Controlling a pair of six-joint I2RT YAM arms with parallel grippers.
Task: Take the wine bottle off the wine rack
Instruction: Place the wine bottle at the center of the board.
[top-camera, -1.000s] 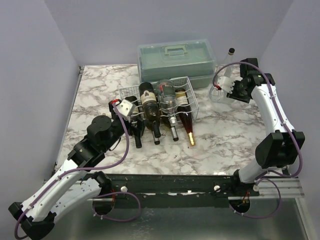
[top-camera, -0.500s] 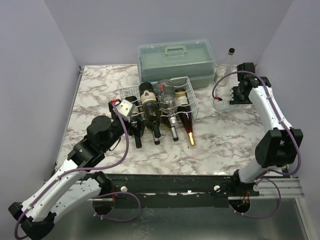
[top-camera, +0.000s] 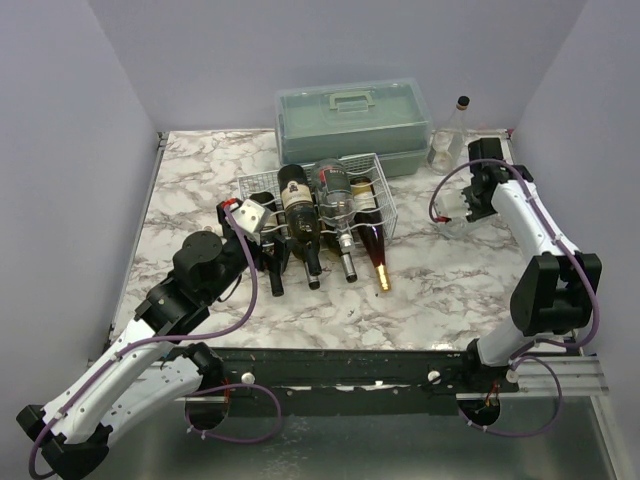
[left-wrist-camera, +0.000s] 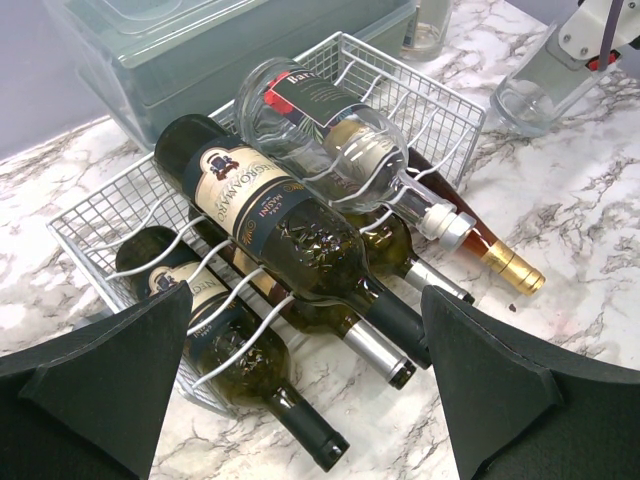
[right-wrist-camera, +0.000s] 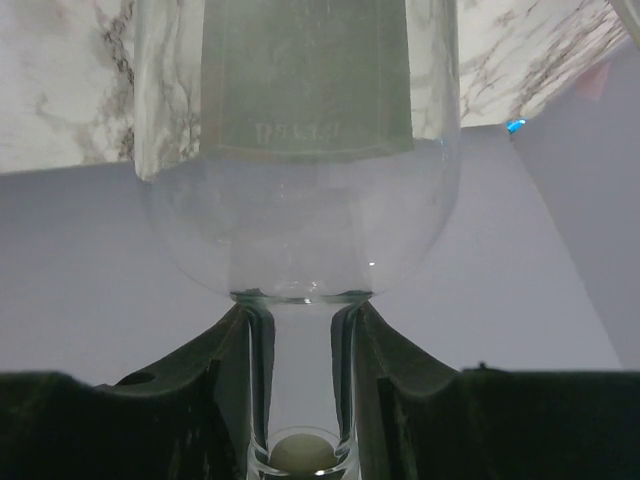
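White shells and black joints on left arm (top-camera: 130, 375) and right arm (top-camera: 535, 225); purple cables (top-camera: 255, 282) looping behind black jaws.

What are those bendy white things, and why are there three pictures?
They are robot arms, a left arm and a right arm, bolted to a marble table. One picture looks down from above. The other two come from a small camera on each wrist.

On the table is a white wire rack loaded with wine bottles. A green case sits behind it, and a clear bottle stands beside the case.

The left gripper is open in front of the rack. The right gripper is shut on the neck of another clear bottle.
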